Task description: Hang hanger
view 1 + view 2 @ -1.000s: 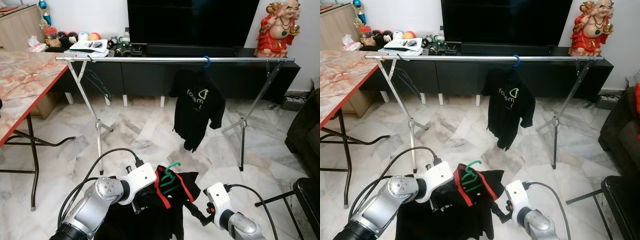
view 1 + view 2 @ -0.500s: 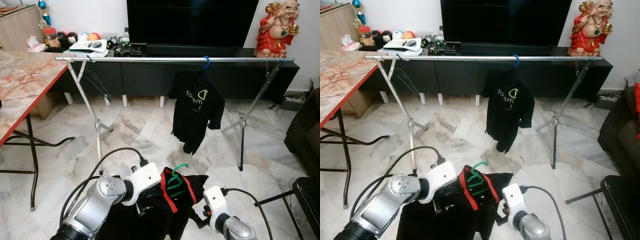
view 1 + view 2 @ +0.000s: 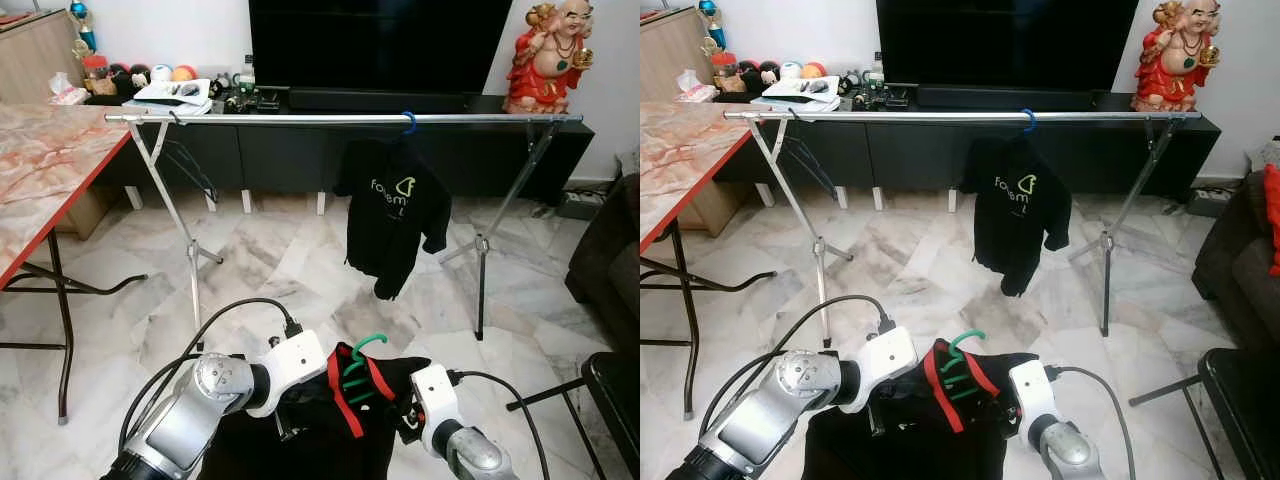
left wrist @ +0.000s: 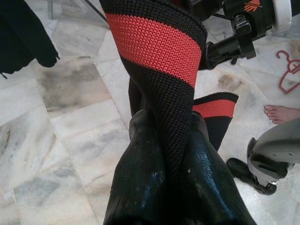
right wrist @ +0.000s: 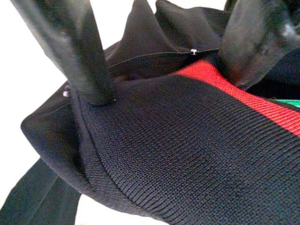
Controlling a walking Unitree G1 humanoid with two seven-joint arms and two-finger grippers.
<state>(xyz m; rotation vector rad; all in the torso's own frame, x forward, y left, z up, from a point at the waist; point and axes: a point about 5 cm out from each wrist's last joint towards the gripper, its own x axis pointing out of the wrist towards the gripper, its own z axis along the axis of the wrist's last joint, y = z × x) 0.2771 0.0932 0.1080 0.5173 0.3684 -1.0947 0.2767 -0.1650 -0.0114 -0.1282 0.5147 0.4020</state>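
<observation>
Marble floor tiles [image 3: 280, 260] spread beneath a long metal garment rail [image 3: 300, 118] that stands before a dark TV cabinet [image 3: 300, 150], with a red-edged table [image 3: 40, 170] off to the robot's left and a red laughing Buddha statue [image 3: 545, 55] at far right. On the rail hangs a black short-sleeved shirt [image 3: 392, 220] from a blue hanger [image 3: 409, 122]. Low in front, the left gripper [image 4: 171, 154] has its two black fingers pinched tight on the red-and-black ribbed collar band of a black jacket [image 3: 320, 440]. This jacket sits on a green hanger [image 3: 362, 362], whose hook rises between the two arms, well below the rail. At the jacket's right shoulder, the right gripper [image 5: 164, 70] has its fingers spread apart, straddling the knit fabric.
</observation>
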